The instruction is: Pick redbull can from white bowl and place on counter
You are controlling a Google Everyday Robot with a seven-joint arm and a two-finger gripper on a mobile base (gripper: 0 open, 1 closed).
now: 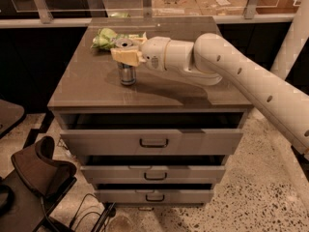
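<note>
The redbull can (127,74) stands upright on the counter (91,88), left of the middle, with its silver top showing. My gripper (126,57) reaches in from the right and its cream fingers (120,58) are closed around the can's upper part. The can's base looks to be touching or just above the counter top. The white bowl is not in view; it may be hidden behind my arm.
A green crinkled snack bag (107,36) lies at the back left of the counter, just behind the can. The top drawer (153,140) stands slightly open below. A dark chair (41,170) is at the lower left, on the speckled floor.
</note>
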